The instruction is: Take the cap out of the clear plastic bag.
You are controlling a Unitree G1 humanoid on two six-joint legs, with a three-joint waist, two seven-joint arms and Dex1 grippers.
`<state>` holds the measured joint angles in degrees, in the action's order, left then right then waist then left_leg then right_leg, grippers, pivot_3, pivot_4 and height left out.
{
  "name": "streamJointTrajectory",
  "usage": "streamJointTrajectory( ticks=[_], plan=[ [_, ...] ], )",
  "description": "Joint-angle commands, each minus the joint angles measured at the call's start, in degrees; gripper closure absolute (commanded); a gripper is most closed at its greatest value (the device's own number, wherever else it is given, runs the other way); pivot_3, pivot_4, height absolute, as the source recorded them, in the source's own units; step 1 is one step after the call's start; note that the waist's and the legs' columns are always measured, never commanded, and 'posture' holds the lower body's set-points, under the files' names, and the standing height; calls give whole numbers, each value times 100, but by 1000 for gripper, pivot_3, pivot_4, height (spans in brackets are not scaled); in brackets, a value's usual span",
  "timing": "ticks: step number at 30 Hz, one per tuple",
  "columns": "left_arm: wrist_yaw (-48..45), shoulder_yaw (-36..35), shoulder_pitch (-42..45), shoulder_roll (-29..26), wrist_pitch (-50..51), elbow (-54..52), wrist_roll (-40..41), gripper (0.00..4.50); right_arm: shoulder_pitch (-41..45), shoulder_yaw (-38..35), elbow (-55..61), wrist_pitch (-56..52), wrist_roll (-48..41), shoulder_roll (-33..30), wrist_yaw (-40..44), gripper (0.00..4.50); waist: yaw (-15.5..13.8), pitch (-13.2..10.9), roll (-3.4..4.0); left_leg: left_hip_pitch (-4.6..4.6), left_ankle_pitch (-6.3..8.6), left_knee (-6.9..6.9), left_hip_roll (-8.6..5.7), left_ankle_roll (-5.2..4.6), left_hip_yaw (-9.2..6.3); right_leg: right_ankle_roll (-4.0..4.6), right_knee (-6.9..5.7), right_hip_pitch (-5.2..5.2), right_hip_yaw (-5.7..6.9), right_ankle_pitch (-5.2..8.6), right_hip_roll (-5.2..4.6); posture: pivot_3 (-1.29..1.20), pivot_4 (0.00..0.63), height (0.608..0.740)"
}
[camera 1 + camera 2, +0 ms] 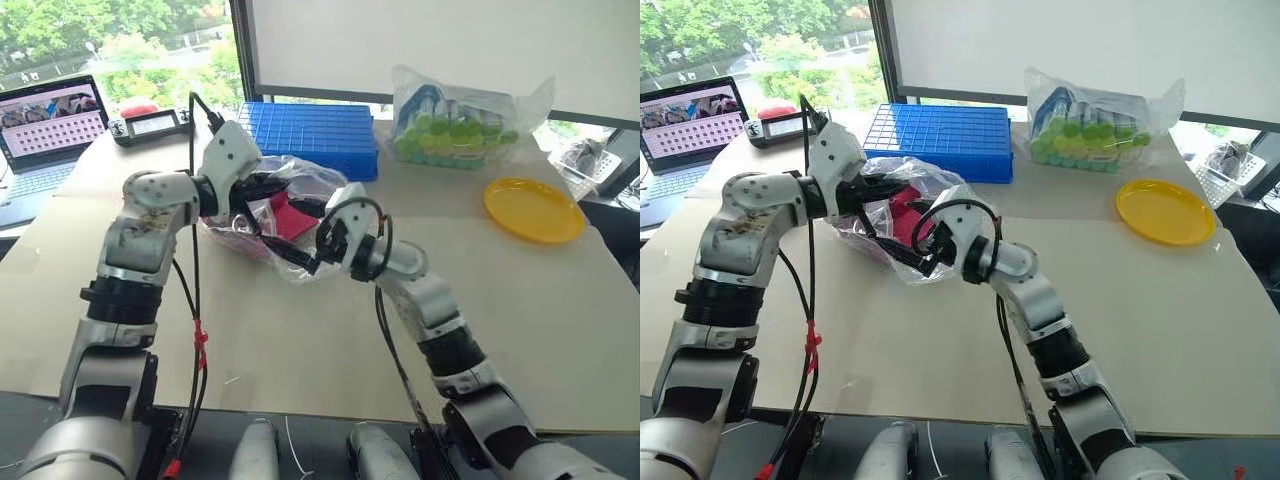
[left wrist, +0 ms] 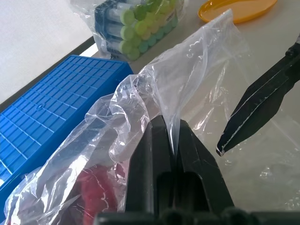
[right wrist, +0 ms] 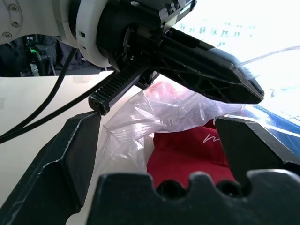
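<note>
While bag film is pinched between closed fingers of left gripper, right gripper is held wide apart just before bag mouth. Cap seen inside clear plastic bag, just ahead of right fingers. Cap judged soft, light; film slippery, tearable. Brim or crown edge best gripped.

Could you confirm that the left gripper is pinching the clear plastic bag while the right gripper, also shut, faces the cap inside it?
Not quite: the right gripper is open, its fingers spread wide in the right wrist view. The left gripper is indeed pinching the clear plastic bag, and the right one faces the cap inside it.
</note>
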<state>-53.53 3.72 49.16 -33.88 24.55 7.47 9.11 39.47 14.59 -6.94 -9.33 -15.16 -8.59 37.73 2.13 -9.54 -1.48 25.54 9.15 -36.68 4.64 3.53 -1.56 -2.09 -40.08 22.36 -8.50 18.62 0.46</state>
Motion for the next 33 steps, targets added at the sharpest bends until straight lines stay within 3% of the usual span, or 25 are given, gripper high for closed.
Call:
streamJointTrajectory(
  ticks=[1,8,13,19,25,28,33],
  plan=[
    [-27,-11,95,-21,61,-344,103,4480,130,-136,-255,641,493,-342,65,0,-10,-1,1,0,0,0,-1,0,0,0,0,-1,0,0,0,0,150,713],
    [-15,-22,88,29,132,-381,134,4480,489,627,-1410,2102,1881,-247,-117,0,116,-2,2,-5,-1,4,0,2,1,1,-3,4,-1,0,0,0,150,713],
    [-12,-23,84,74,179,-423,170,4480,1187,1124,-2638,2945,3182,-151,-1033,0,174,-3,2,-5,-2,5,-1,2,-1,2,-5,4,-1,-1,0,0,150,713],
    [-4,-2,104,138,199,-431,209,4480,1920,1440,-3831,3240,4143,31,-2065,0,145,-5,2,-4,-4,5,-1,6,-5,4,-4,3,2,-2,-1,0,150,713],
    [18,20,130,165,166,-392,217,4480,2072,1513,-4401,3372,4477,169,-2502,0,164,-5,3,-4,-4,8,-1,6,-5,5,-6,4,1,-3,-1,0,150,713],
    [14,23,146,157,136,-360,219,4500,1990,1439,-4418,3453,4416,133,-2488,669,168,-6,3,-4,-4,7,-1,6,-6,5,-7,4,2,-3,-1,0,150,713],
    [2,23,137,151,124,-346,226,4500,1842,1391,-4376,3532,4378,-12,-2481,2326,171,-6,3,-4,-4,8,-1,6,-6,5,-6,4,2,-3,0,0,150,713]
  ],
)
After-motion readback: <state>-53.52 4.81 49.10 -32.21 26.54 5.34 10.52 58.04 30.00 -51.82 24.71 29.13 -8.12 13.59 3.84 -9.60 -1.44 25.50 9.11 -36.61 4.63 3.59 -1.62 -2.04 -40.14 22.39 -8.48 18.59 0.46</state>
